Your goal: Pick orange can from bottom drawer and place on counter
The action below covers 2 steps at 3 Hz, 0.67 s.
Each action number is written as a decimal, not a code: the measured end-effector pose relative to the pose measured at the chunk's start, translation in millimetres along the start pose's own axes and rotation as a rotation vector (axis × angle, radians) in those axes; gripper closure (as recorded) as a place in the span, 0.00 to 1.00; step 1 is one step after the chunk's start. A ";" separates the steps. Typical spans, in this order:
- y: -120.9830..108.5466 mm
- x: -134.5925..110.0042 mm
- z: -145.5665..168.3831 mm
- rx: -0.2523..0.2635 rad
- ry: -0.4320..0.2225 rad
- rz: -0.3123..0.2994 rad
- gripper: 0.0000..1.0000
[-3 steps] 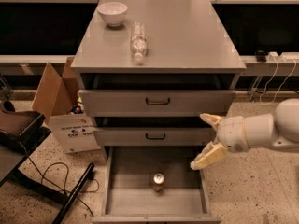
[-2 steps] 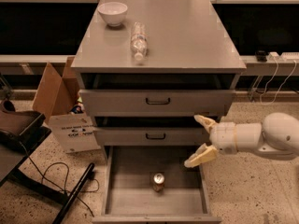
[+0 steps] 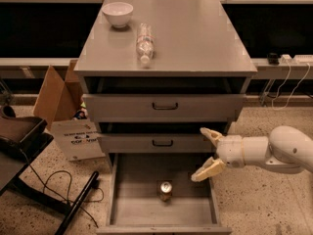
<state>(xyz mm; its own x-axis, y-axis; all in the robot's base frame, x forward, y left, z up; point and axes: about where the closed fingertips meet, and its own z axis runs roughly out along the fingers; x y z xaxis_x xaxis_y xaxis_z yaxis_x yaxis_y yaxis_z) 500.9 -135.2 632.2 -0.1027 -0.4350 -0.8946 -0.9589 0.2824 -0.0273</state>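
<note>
The arm [image 3: 279, 153] enters from the right edge, so its base is out of sight. Its tool [image 3: 209, 152] hangs with both fingers spread wide apart, empty, over the right wall of the bottom drawer [image 3: 137, 180], just in front of the lower drawer front [image 3: 161, 142]. The drawer's front lip is cut off by the bottom edge. The orange can [image 3: 166, 190] stands upright on the drawer floor, near the middle, apart from the tool; mostly its silver lid shows. On the grey worktop [image 3: 195, 38] a white bowl [image 3: 118, 13] stands and a clear bottle [image 3: 144, 43] lies. A cardboard box [image 3: 58, 97] and black cables [image 3: 49, 180] sit left on the speckled floor [image 3: 264, 199].
</note>
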 end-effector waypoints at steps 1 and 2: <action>-5.8 22.7 9.5 0.000 -0.014 0.018 0.00; -43.3 117.8 48.1 0.014 -0.051 0.042 0.00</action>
<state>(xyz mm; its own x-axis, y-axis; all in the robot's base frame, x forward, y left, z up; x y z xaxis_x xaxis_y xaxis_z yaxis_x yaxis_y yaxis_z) 543.1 -157.5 506.5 -0.1290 -0.3786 -0.9165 -0.9503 0.3112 0.0052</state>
